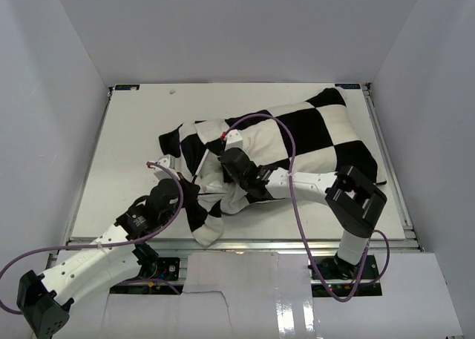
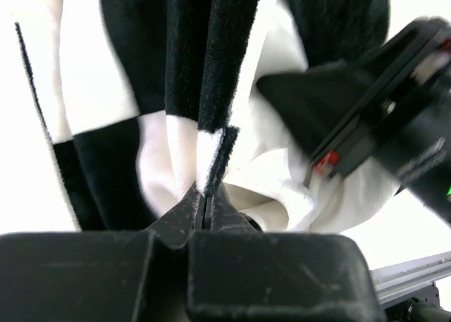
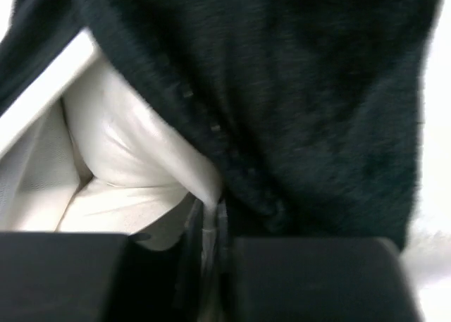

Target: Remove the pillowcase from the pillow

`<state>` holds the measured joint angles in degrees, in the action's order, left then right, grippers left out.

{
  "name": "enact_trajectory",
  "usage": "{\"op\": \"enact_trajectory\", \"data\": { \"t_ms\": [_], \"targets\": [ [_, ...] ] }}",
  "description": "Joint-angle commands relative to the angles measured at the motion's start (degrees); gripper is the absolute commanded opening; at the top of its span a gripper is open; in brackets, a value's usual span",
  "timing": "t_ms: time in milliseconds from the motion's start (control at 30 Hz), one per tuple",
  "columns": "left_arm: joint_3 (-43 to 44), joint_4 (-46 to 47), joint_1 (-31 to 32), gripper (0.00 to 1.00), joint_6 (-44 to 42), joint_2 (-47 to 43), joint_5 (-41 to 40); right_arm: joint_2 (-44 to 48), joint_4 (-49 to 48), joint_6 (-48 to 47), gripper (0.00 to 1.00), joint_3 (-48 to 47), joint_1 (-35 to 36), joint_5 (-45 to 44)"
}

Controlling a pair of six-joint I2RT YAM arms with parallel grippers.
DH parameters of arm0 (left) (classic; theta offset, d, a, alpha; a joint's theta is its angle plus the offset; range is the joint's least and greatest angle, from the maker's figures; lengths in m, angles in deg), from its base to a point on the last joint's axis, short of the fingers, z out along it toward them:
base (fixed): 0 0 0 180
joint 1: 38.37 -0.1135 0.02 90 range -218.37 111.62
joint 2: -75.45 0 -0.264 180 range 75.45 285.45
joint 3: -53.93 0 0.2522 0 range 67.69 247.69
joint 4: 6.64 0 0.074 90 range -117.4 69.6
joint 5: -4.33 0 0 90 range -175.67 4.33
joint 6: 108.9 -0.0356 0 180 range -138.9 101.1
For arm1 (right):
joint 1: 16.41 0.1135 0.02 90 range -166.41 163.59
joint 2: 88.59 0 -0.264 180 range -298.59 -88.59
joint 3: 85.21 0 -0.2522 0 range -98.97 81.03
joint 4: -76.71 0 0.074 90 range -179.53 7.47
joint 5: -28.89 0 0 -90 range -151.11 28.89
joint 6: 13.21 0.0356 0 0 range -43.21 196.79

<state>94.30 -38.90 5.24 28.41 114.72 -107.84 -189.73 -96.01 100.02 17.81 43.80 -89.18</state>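
The pillowcase (image 1: 312, 131) was mostly on
The left gripper (image 2: 204, 206) pinched its hem, the right gripper (image 3: 211, 227) seemed clamped on the pillow (image 3: 134, 167) where its white cloth showed; most stripping remained

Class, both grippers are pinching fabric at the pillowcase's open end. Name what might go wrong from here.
1. The left gripper pinches only a thin fold of the pillowcase, which may slip out under a pull.
2. The right gripper seems to nip the pillow right against the pillowcase's black plush; if both are caught, they may drag together.
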Motion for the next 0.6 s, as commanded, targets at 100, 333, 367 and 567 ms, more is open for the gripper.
{"op": "enact_trajectory", "data": {
  "t_ms": [100, 333, 367, 567],
  "targets": [
    [-0.1, -4.0, -0.2, 0.00, -0.5, -3.7, -1.6, 1.5, 3.3, -2.2, 0.08, 0.8, -9.3, 4.2],
    [-1.3, -1.8, -0.3, 0.00, -1.0, -1.3, -1.0, 18.9, 0.2, -7.3, 0.08, 4.2, -15.3, 10.8],
    [-1.8, -0.8, -0.3, 0.00, -0.8, -0.5, -0.7, 19.7, 1.5, -7.8, 0.08, 2.9, -15.5, 10.9],
    [-6.3, 6.1, -0.3, 0.00, 1.5, 6.1, 0.1, 22.7, 3.7, -9.2, 0.08, -1.4, -17.0, 15.1]
  ]
}}
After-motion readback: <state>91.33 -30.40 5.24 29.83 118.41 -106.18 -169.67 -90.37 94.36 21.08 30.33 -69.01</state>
